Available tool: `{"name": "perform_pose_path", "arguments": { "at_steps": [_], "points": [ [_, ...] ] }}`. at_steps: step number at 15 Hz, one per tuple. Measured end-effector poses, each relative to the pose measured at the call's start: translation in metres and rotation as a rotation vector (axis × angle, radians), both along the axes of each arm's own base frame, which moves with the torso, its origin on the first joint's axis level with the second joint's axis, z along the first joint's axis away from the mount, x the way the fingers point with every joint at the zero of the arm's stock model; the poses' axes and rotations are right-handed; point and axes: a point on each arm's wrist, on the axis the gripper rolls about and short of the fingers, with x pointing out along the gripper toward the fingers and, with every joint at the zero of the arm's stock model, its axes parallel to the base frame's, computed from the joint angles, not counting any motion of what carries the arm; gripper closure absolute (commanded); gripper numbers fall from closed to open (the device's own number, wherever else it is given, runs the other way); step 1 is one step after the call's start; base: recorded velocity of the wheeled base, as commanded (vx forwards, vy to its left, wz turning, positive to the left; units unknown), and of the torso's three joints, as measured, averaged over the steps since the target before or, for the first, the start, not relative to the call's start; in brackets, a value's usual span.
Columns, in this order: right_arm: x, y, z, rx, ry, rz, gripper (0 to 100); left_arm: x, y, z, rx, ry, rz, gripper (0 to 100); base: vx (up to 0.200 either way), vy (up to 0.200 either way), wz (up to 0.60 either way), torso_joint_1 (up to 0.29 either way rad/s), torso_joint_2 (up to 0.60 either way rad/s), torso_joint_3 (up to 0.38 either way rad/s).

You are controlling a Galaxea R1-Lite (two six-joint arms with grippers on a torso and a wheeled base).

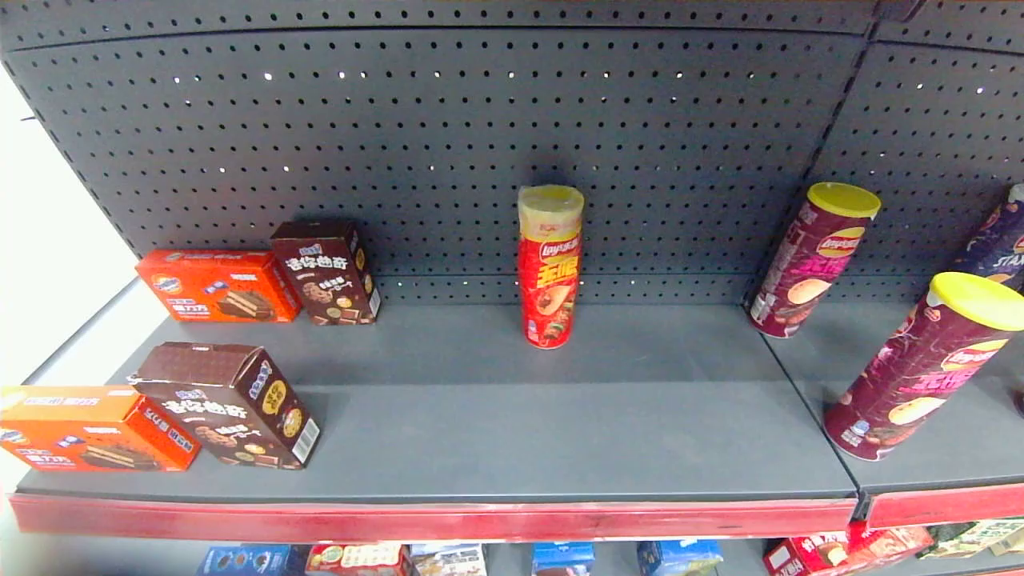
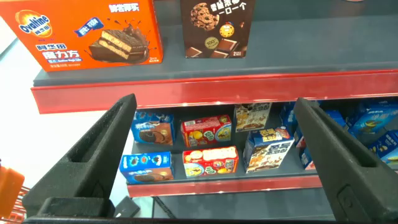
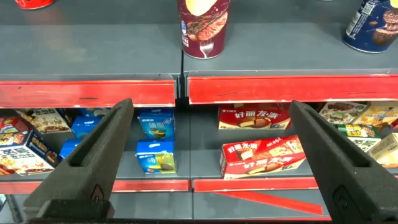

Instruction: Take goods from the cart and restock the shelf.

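My left tool point(image 2: 214, 102) and right tool point(image 3: 211, 104) are wide apart, holding nothing. Farther off, a tall red cardboard chip tube point(image 1: 549, 272) stands at the back of the dark grey shelf point(image 1: 480, 432). Probably light, stiff, slippery; I'd grab its middle.

I face a matt grey metal shelf point(image 1: 496, 424), a glossy cardboard box point(image 1: 232, 404) lower left, and a shiny film-wrapped can point(image 1: 549, 272) at centre.

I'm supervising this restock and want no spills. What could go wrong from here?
The front maroon can stands near the front edge of the shelf; a bump could tip it off.
The red can stands alone mid-shelf; placing goods beside it may topple it.
The open left hand and right hand face the red shelf lip; rising could snag it.
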Motion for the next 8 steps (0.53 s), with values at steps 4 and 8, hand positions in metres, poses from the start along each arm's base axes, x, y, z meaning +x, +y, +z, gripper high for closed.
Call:
{"name": "perform_pose_path", "arguments": {
  "at_steps": [4,8],
  "points": [
    [0.0,0.0,0.0,0.0,0.0,0.0,0,0.0,0.0,0.0,0.0,0.0,0.0,0,0.0,0.0,0.0,0.0,0.0,0.0],
    [0.0,0.0,0.0,0.001,0.0,0.0,0,0.0,0.0,0.0,0.0,0.0,-0.001,0,0.0,0.0,0.0,0.0,0.0,0.0]
  ]
}}
